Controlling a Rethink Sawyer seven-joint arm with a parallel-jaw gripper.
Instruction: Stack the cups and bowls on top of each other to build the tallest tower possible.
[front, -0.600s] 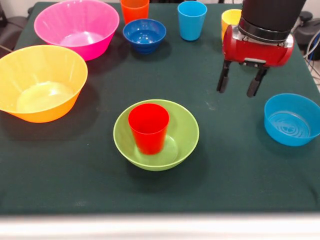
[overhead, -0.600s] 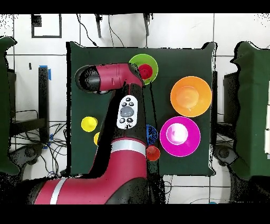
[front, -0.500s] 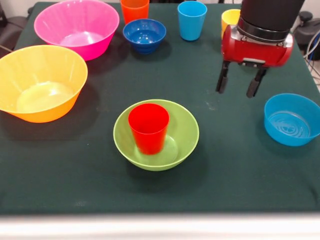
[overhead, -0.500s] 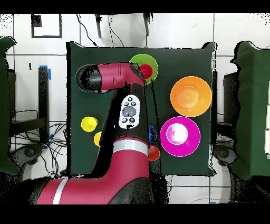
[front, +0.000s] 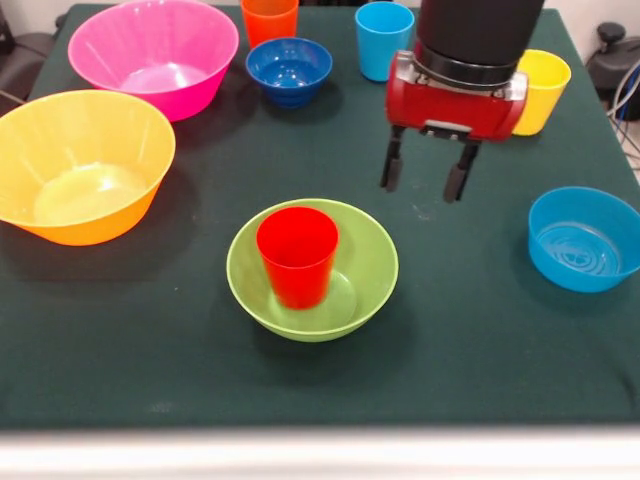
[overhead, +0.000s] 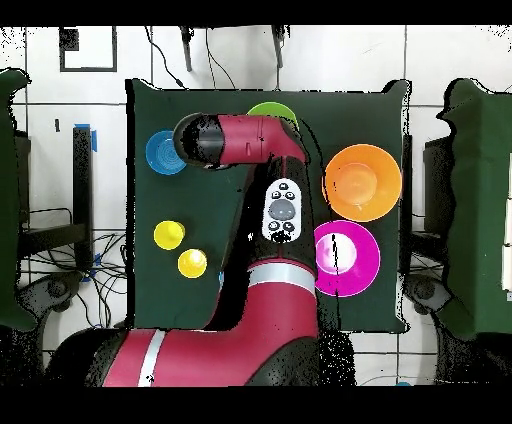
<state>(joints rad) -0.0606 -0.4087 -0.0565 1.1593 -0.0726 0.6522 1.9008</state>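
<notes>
A dark green table carries everything, with pale tiled floor around it in the overhead view. My gripper hangs above bare cloth near the middle of the table, its two dark fingers spread apart with nothing between them.

Just beside it toward the front edge sits the green bowl, and the red cup stands upright inside that bowl, mouth up, glossy and tapered. In the overhead view my arm covers most of that bowl, so I can't quite make out the cup there.

The front edge has the most open room: a broad bare strip runs along it below the green bowl. Along one side edge rest the yellow-orange bowl and, at the far corner, the pink bowl, close together. Along the far edge stand the orange cup, the dark blue bowl and the light blue cup. A yellow cup stands behind my wrist toward the other far corner, and the light blue bowl lies by that side edge, well apart from my fingers. A second yellow cup shows only from overhead.
</notes>
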